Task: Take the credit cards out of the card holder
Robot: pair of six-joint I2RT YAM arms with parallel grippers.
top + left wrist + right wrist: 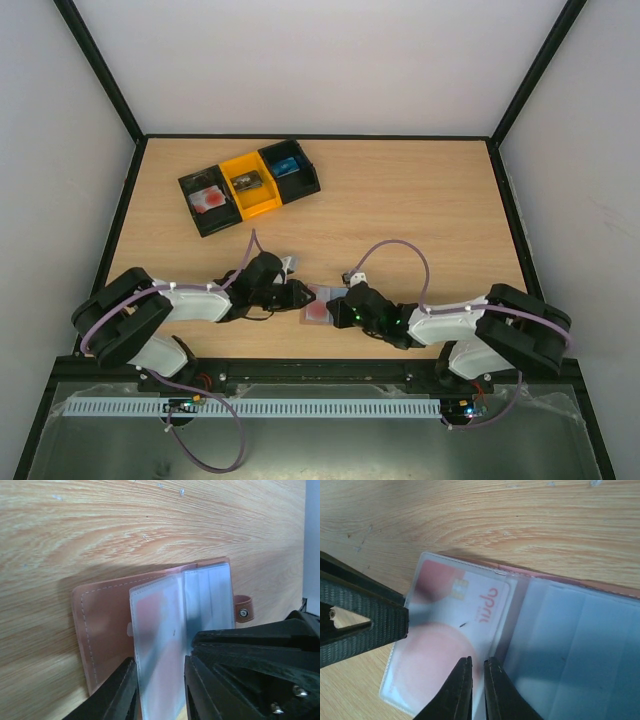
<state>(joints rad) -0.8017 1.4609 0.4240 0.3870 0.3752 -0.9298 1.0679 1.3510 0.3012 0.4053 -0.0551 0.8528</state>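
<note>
1. Where the two arms meet at the near middle of the table (420, 200), the card holder (100, 630) lies open on the wood, with its brown cover down and its clear sleeves (207, 595) fanned upward.
2. One raised sleeve holds a red-and-white card (465, 605) with a chip, and the card sits fully inside its pocket.
3. The left gripper (160, 661) stands part-way open with a finger on either side of that raised sleeve. I cannot tell whether either pad presses the plastic.
4. The right gripper (476, 661) is almost closed, with only a slit between its fingers. Its tips are over the card's sleeve near the inner edge — it may be nipping a page, though the close view does not settle that.
5. A snap tab (243, 609) sticks out from the cover's edge.
6. Well apart, farther back on the left, stands a slanted row of three bins:
   - a black bin (213, 228) with something red and white (208, 200) in it
   - a yellow bin (262, 208) with a small dark thing (248, 182) in it
   - another black bin (302, 188) with something blue (288, 166) in it
7. Seen from above, both grippers crowd the card holder from opposite sides — little of it shows between them.
</note>
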